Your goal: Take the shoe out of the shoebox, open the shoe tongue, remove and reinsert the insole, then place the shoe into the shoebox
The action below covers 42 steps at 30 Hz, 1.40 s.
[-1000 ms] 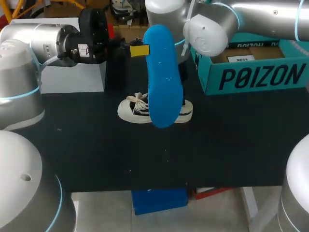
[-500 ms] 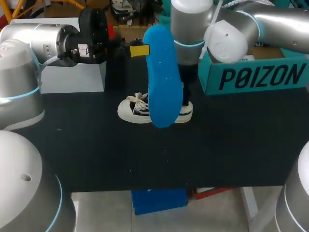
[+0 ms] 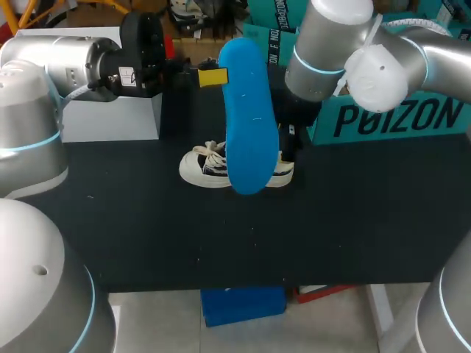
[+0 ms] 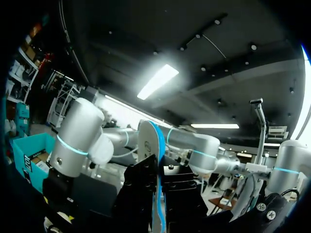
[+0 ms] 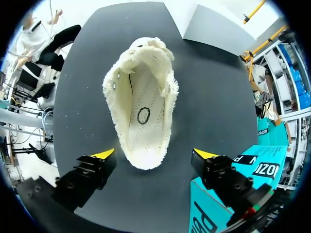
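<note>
On the black counter (image 3: 147, 235) a black and cream canvas low shoe with white laces (image 3: 208, 166) sits on its sole, toe toward my left side. A bright blue flat insole (image 3: 250, 118) stands on end over it and hides the shoe's middle in the head view. The left gripper (image 4: 158, 194) pinches the insole near its upper end between its fingers. The right gripper (image 5: 153, 158) hangs over the shoe's heel end, its fingers spread wide and clear of the shoe. Farther back, a pale grey box (image 3: 110, 118) stands at the left. A teal cardboard shoebox (image 3: 390, 118) stands at the right, partly hidden by my right arm.
</note>
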Available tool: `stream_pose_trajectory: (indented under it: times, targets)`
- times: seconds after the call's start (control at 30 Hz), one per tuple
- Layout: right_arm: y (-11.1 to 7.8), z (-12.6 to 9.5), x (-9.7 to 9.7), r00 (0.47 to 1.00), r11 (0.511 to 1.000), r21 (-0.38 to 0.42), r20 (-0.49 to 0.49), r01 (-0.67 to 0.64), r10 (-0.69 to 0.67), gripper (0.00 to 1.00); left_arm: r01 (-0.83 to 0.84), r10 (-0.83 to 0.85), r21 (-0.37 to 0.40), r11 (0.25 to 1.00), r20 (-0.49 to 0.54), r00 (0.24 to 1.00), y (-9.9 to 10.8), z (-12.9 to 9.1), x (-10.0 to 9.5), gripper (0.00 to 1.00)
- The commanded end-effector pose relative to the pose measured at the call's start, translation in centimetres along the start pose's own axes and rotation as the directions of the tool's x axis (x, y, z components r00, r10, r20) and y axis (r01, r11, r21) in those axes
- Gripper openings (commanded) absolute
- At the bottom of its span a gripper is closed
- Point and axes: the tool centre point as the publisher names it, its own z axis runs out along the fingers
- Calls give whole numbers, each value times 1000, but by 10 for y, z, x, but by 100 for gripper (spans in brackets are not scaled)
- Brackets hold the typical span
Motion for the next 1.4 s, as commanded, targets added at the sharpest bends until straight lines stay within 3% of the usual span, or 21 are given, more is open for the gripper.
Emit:
stream_pose_trajectory:
  times: [0.03, 0.63, 0.9, 1.07, 1.4]
  targets:
    - [-11, 4, 3, 1000, 980, -198, 0, 1, -1, 100, -2, 2, 2, 1000, 5, 1000, 1, 1, 0, 0]
    - [-24, 23, 9, 1000, 909, -416, -11, -25, 23, 100, -2, 2, 2, 1000, 5, 1000, 1, 1, 0, 0]
    - [-30, 34, 9, 999, 888, -458, -10, -42, 43, 100, -2, 2, 2, 1000, 5, 1000, 1, 1, 0, 0]
    - [-33, 38, 8, 997, 845, -530, -5, -63, 71, 100, -2, 2, 2, 1000, 5, 1000, 1, 1, 0, 0]
    - [-34, 47, 6, 996, 816, -573, -15, -83, 91, 100, -2, 2, 2, 1000, 5, 1000, 1, 1, 0, 0]
